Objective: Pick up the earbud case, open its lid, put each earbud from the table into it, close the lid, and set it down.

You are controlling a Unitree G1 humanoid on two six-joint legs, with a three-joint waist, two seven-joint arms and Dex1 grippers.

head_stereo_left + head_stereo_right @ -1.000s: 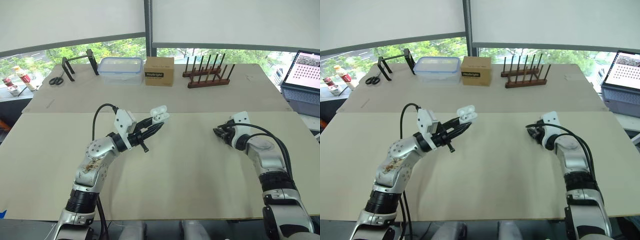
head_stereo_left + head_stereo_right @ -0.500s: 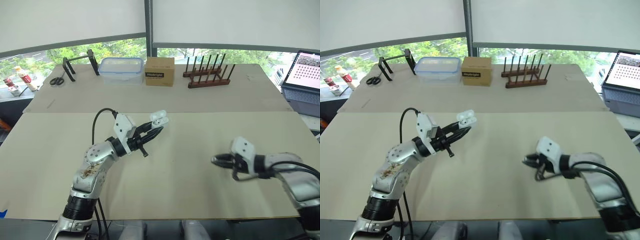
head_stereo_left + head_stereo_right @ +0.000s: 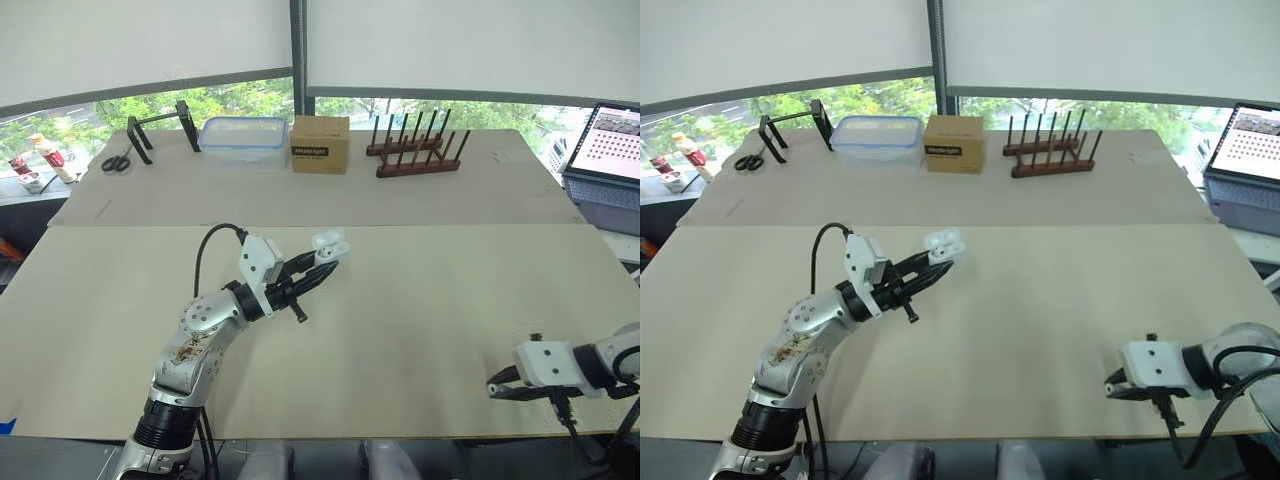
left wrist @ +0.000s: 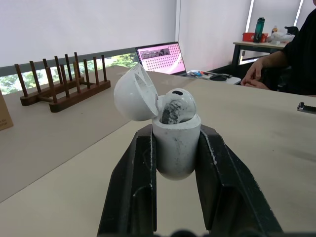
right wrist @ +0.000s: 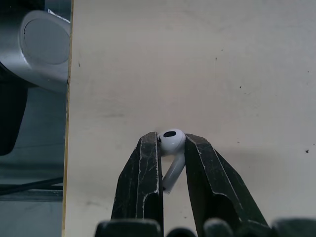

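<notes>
While the rack (image 3: 417,150) stands well behind, left pincer (image 3: 323,263) grips the open case (image 4: 176,148), right pincer (image 3: 494,388) an earbud (image 5: 171,141).

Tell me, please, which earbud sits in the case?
The earbud in the open case held by the left gripper; the other earbud is in the right gripper.

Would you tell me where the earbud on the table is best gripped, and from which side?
Likely grip the earbud across its round head, from above, stem along the gap: the head is widest and it lies flat. The right gripper holds it so.
</notes>
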